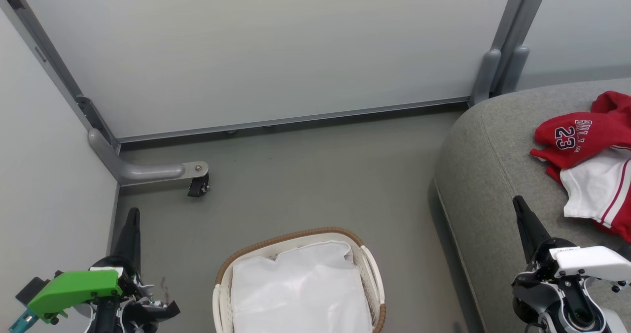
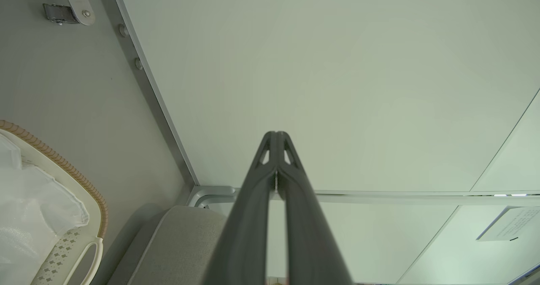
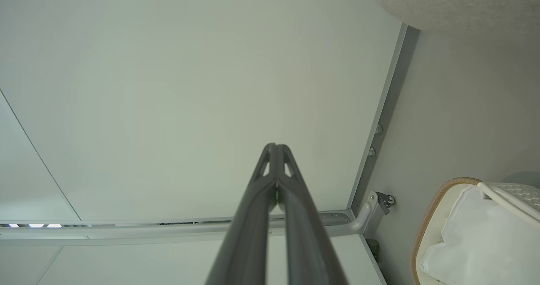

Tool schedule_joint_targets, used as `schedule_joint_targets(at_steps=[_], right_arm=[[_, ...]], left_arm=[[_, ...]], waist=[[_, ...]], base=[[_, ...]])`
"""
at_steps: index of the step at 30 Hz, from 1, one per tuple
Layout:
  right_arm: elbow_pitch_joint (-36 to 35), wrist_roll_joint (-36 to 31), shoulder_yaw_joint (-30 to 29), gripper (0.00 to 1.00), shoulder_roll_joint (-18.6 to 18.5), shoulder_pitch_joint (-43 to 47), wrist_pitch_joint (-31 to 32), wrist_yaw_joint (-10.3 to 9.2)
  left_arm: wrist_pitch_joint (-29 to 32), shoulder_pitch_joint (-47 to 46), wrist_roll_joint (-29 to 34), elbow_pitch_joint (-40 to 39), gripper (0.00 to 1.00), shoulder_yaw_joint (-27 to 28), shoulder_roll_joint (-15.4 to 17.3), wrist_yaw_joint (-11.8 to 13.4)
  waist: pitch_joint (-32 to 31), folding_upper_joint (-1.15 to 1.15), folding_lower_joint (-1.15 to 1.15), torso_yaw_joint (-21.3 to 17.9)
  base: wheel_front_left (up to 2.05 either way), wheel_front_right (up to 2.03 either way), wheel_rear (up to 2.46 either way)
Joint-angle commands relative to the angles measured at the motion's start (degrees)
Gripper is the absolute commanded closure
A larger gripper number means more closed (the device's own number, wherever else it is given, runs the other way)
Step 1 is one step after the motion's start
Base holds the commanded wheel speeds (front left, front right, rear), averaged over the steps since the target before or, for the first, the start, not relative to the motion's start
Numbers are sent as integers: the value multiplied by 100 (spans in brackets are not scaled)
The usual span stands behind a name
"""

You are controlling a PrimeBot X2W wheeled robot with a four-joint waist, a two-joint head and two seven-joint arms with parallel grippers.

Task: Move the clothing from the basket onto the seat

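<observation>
Red clothing [image 1: 586, 141] on seat [image 1: 493, 175], inward of its rounded corner, past right gripper [image 1: 518, 202], not touching | right gripper pressed together, empty | left gripper [image 1: 133, 212] likewise, beside basket [image 1: 291, 238]

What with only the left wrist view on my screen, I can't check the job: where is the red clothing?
Observer: The clothing lies on the seat, crumpled, near the head view's right edge.
Operator: Is anything red lying elsewhere?
Observer: No. The basket, as far as the head view shows it, holds just its white liner.
Operator: And the other arm?
Observer: The right gripper is shut with nothing in it, apart from the clothing.
</observation>
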Motion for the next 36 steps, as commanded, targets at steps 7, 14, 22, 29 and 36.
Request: schedule_joint_targets(at_steps=[7, 14, 22, 29, 36], right_arm=[[-18, 18, -10, 100, -13, 61, 11, -2], [-18, 18, -9, 100, -13, 61, 11, -2], [-18, 18, -9, 100, -13, 61, 11, -2], [-18, 19, -9, 100, -13, 61, 10, -2], [-18, 19, -9, 100, -14, 61, 10, -2]], left_arm=[[21, -58, -17, -8, 100, 14, 40, -21], [21, -58, -17, -9, 100, 14, 39, -21], [20, -58, -17, -9, 100, 13, 39, -21], [20, -58, -18, -9, 100, 13, 39, -21], [20, -58, -18, -10, 100, 13, 39, -21]], waist=[[0, 0, 0, 0], [0, 0, 0, 0], [0, 0, 0, 0], [0, 0, 0, 0], [0, 0, 0, 0]], base=[[0, 0, 0], [0, 0, 0], [0, 0, 0], [0, 0, 0], [0, 0, 0]])
